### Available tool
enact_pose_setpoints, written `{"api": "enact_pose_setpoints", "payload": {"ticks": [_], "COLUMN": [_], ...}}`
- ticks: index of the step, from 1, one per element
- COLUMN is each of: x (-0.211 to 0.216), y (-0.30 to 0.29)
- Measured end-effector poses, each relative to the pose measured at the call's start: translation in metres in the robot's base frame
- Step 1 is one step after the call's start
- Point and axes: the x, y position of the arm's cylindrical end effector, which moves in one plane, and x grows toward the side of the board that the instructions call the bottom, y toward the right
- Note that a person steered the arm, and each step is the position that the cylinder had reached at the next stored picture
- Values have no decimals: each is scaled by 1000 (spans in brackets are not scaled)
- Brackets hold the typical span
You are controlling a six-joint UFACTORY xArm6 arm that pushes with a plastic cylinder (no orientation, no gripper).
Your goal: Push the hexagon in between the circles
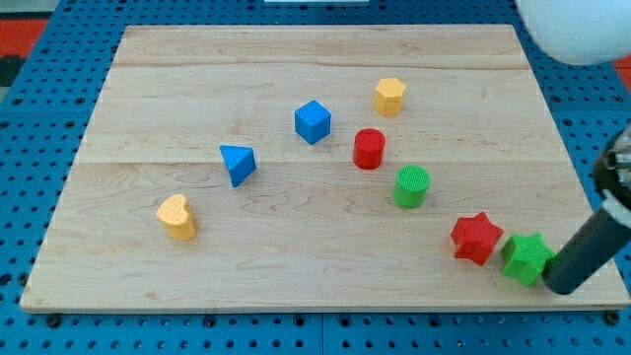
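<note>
Hexagon block in yellow (pixel 390 96) is sitting near the view's top of the table (pixel 148 79), well apart from my tip (pixel 560 286), which is pressing beside the green star (pixel 527 259) at the view's bottom right. The end effector is a bare rod with nothing to pinch. Red circle (pixel 370 149) and green circle (pixel 412 186) are lying between them.

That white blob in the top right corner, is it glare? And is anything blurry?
Camera view: the white blob is a blurred, overexposed shape, not identifiable; the dark rod ending in my tip, beside the green star, looks soft, while the red cylinder is sharp with faint shadow.
</note>
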Motion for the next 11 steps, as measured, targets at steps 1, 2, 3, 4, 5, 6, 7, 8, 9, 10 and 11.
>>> {"api": "enact_pose_setpoints", "payload": {"ticks": [1, 2, 3, 4, 5, 6, 7, 8, 9, 10, 11], "x": [-10, -51, -138, -219, -251, -288, -293, -281, -266, -256, -239], "y": [17, 36, 37, 18, -44, -71, -113, -138, -138, -138, -138]}}
